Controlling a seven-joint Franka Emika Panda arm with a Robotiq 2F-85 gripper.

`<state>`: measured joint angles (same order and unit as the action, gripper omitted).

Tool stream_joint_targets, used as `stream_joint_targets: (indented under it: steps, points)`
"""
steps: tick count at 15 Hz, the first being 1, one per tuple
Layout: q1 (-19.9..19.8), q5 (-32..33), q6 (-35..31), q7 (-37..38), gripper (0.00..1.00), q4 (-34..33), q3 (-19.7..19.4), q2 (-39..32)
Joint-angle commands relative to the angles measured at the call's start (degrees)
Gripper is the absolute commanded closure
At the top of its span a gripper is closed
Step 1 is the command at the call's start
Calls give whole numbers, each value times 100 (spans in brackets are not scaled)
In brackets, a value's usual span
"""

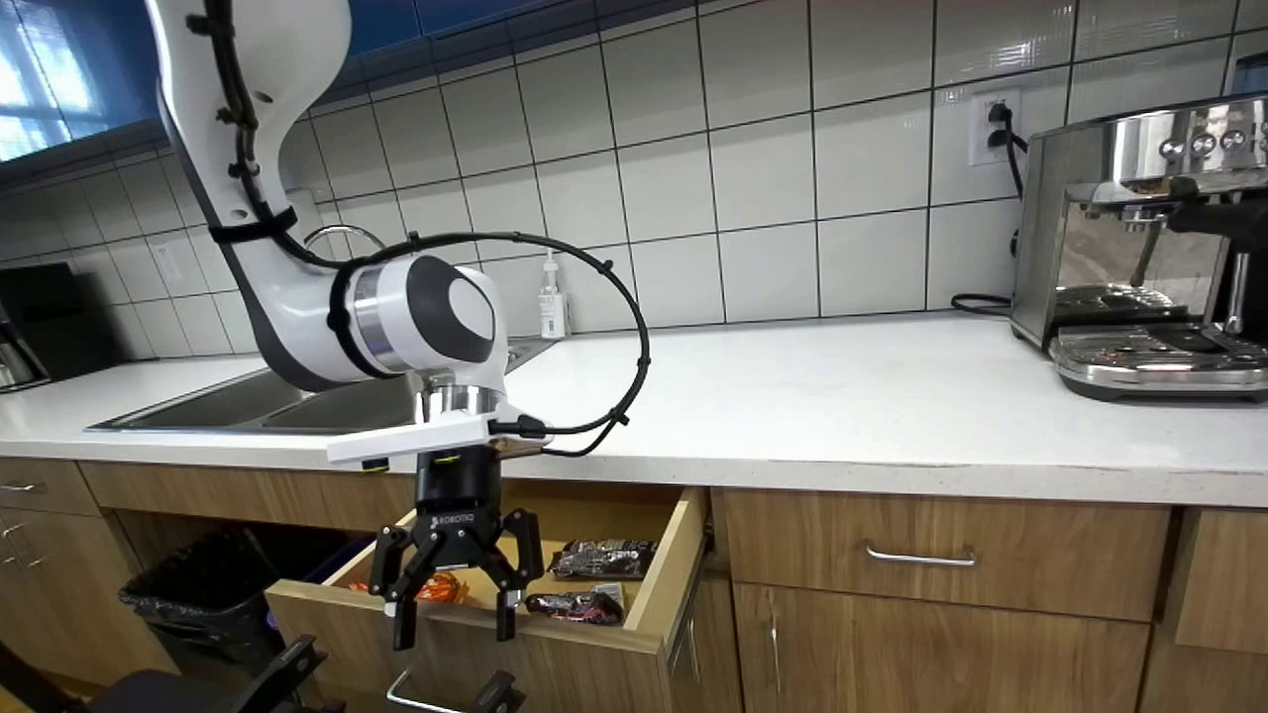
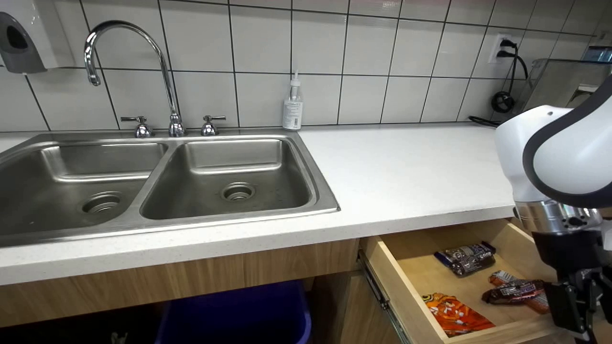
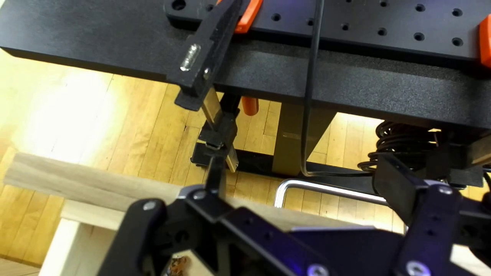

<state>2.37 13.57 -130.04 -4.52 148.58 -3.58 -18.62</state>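
Observation:
My black gripper (image 1: 455, 626) points down with its fingers spread wide and nothing between them. It hangs at the front of a pulled-out wooden drawer (image 1: 684, 579). In the wrist view the drawer's silver handle (image 3: 326, 189) shows in the gap between the fingers, apart from them. Inside the drawer lie a dark wrapped packet (image 2: 468, 258) toward the back and a dark red-brown packet (image 2: 514, 291) across an orange-brown wrapper (image 2: 502, 276). A bright orange bag (image 2: 452, 313) sits at the front left corner. In an exterior view the gripper (image 2: 581, 310) is partly cut off by the frame edge.
Above the drawer runs a white countertop (image 1: 792, 396) with a double steel sink (image 2: 330, 203), a clear pump bottle (image 2: 292, 112) and an espresso machine (image 1: 1040, 248). A black-lined bin (image 1: 213, 594) stands beside the drawer. A black table (image 3: 383, 84) with clamps faces the drawer front.

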Motion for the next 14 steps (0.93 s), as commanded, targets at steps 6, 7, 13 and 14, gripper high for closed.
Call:
stream_joint_targets:
  steps: [6,7,13,14]
  points:
    - [-54,205,285,129,0,-397,-20,-245]
    - [-49,214,296,148,0,-428,-24,-264]
    - [-31,247,340,237,0,-648,-40,-398]
    - [-30,253,353,269,0,-688,-44,-420]
